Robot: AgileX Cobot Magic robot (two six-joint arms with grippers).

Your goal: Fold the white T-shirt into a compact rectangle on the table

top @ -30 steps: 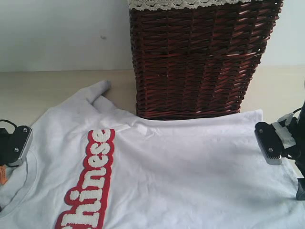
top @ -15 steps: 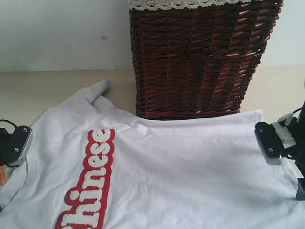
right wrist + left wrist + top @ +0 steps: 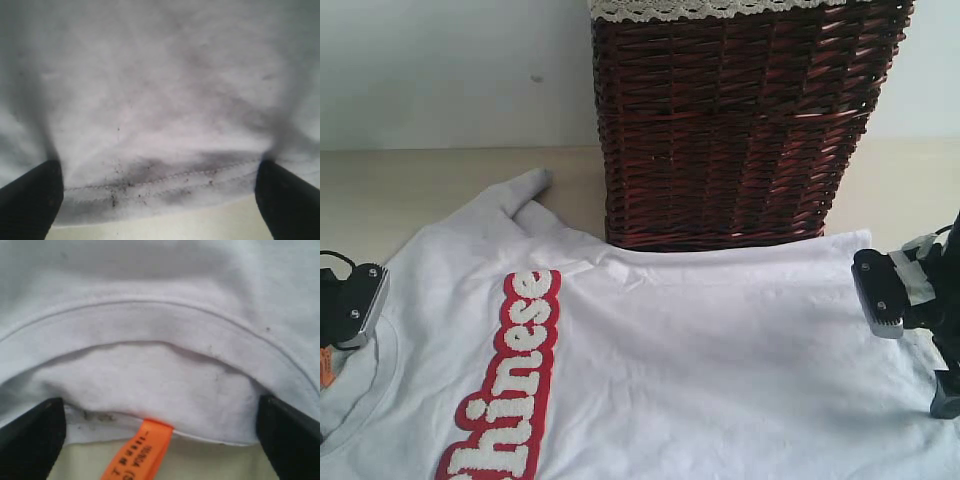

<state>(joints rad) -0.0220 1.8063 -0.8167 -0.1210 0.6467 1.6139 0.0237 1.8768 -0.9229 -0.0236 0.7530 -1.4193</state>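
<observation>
Cloth fills the low part of the exterior view: the white T-shirt [image 3: 720, 370] lies spread flat on the table [image 3: 410, 190], from the left edge of the frame almost to the right edge. Fuzzy white letters [image 3: 515, 380] with red around them run up the lower left of the frame. At the left edge sits the left gripper [image 3: 159, 407], by the neck of the shirt. Its two black fingers [image 3: 30, 440] are wide apart, one on each side of the collar [image 3: 150, 320], and they pinch nothing. An orange tag [image 3: 137, 452] hangs from the collar between them. At the right edge sits the right gripper [image 3: 157, 170], by the bottom hem [image 3: 160, 182]. Its fingers are wide apart too, with the hem between them and nothing pinched. One sleeve [image 3: 515, 195] points up toward the middle left. Behind the shirt, top middle, stands a dark brown wicker basket [image 3: 740, 130] with white lace [image 3: 700, 8] on its rim. Its foot is just beside the shirt's far edge. Behind it all is a pale wall [image 3: 450, 70].
</observation>
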